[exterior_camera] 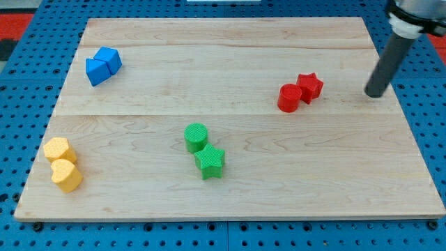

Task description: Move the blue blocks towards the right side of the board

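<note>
Two blue blocks sit touching at the view's upper left of the wooden board (230, 202): a blue angular block (97, 71) and a blue cube-like block (109, 58) just above and right of it. My tip (374, 93) rests on the board near its right edge, far to the right of the blue blocks. It stands a little right of the red star (310, 86), not touching it.
A red cylinder (289, 97) touches the red star's left side. A green cylinder (196, 137) and a green star (210, 162) sit near the middle bottom. Two yellow blocks, a hexagon-like one (59, 150) and a heart (67, 175), lie at the lower left.
</note>
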